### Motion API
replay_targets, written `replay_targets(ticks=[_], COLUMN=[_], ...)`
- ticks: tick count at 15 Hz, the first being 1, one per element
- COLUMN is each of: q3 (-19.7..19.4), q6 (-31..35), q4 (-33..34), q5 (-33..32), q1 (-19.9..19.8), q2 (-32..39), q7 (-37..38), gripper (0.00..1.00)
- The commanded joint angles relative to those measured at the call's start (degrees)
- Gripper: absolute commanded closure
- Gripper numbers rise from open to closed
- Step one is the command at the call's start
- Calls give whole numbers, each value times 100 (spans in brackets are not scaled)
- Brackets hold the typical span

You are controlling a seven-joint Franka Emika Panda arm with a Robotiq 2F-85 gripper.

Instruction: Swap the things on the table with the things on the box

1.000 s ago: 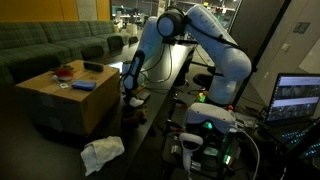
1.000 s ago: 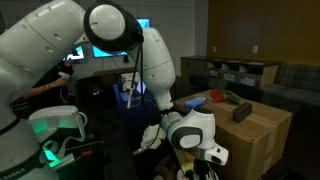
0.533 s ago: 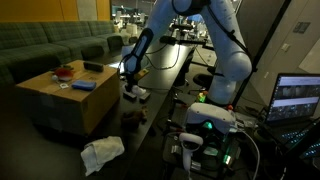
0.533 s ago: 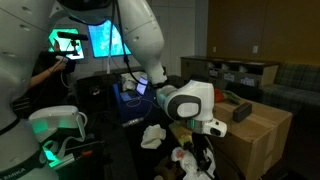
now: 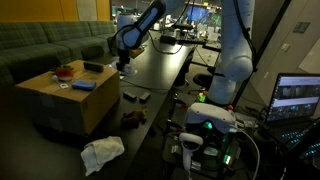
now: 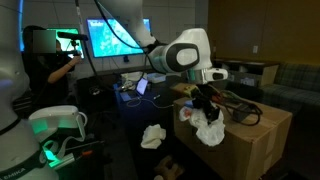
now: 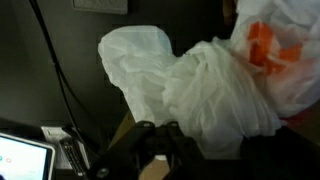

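The claw (image 6: 205, 104) is clamped shut on a white bag (image 6: 209, 130), which hangs crumpled below it. In this exterior view the bag dangles in front of the near top edge of the box (image 6: 256, 142); whether it touches the cardboard cannot be told. The wrist view is mostly filled by the bag (image 7: 195, 95), puffed and wrinkled, with an orange patch (image 7: 265, 45) at the upper right and the dark claw (image 7: 160, 140) pinching it at the bottom edge. In an exterior view the arm reaches out high, and the claw (image 5: 122, 66) hangs in the air near one side of the box (image 5: 45, 102); the bag is too small to make out there. The box stands on the long black surface. A red item (image 5: 65, 71), a blue item (image 5: 82, 86) and a black item (image 5: 94, 66) lie apart on its flat top. A small pale item (image 5: 136, 96) lies on the surface near the box. A white cloth (image 5: 101, 152) lies crumpled on the surface by the box's near corner.
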Motion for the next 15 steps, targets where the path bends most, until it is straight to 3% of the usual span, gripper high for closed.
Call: replay_targets(ticks=[1,7,15], q3=[356,886,1213], q6=[-186,-72,-66], q4=[394,1273,2235], q5=[107,259,550], q1=[25,100,63], q2=[-198,301,1354], q7=[-251,-599,-1160], gripper=[89,89,89])
